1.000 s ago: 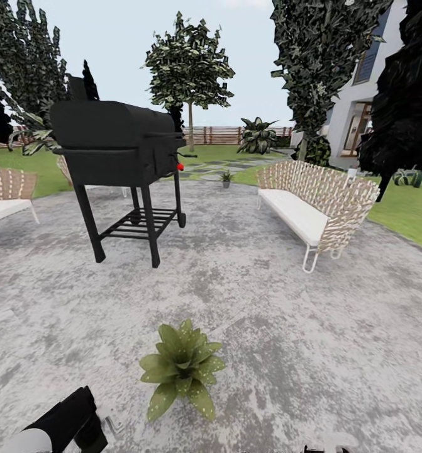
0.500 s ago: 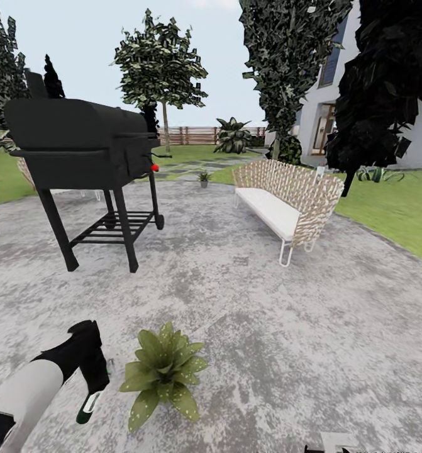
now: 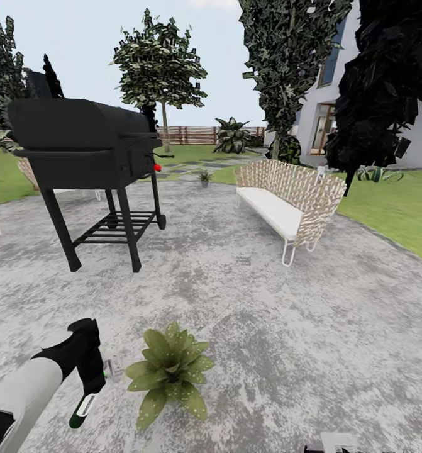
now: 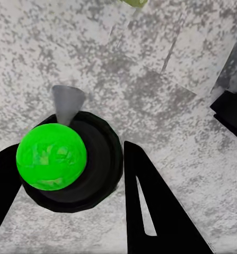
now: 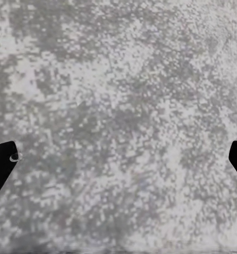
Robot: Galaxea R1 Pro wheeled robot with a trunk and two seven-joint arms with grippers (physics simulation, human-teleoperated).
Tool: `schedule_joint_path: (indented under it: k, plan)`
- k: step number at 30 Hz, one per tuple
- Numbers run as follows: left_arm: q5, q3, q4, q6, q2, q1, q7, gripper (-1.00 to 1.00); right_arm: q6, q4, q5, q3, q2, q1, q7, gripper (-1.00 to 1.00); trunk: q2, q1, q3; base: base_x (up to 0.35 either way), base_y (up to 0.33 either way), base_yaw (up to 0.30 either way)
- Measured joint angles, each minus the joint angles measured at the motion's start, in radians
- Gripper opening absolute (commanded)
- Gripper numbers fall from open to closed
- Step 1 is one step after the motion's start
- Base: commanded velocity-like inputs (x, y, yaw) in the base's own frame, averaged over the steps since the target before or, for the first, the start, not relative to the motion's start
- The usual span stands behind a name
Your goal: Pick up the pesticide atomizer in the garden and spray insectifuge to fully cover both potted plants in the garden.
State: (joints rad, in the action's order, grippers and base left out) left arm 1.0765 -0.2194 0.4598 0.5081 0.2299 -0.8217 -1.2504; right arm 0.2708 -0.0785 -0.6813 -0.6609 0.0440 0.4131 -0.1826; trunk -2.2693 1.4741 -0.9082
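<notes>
The left pincer (image 3: 88,390) is closed around the pesticide atomizer (image 3: 82,409), a slim dark green bottle with a white label, hanging tilted just left of the near potted plant (image 3: 168,374) on the grey paved patio (image 3: 286,327). The right pincer (image 5: 118,159) stands wide apart, holding nothing, above bare paving.

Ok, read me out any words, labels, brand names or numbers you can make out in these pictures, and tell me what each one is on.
No readable text anywhere.
Pesticide atomizer in the left gripper: no label lettering can be made out; too small in the head view, and the left wrist view shows just its green end.
Grill: plain black, no brand visible.
Bench and house: no signs or numbers.
</notes>
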Motion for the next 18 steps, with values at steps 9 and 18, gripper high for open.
schedule_joint_path:
  k: [9, 18]
  plan:
    - [0.0, 0.001, 0.0, 0.002, -0.002, -0.001, 0.001, -1.0, 0.0, 0.0, 0.0, 0.0, 0.0, 0.0, 0.0, 1.0, 0.0, 0.0, 0.0, -0.057, 0.304, -0.247]
    - [0.0, 0.005, 0.0, 0.003, -0.002, 0.001, 0.01, -1.0, 0.0, -0.002, 0.0, 0.0, 0.0, 0.0, 0.0, 1.0, 0.0, 0.0, 0.0, -0.195, 0.252, -0.238]
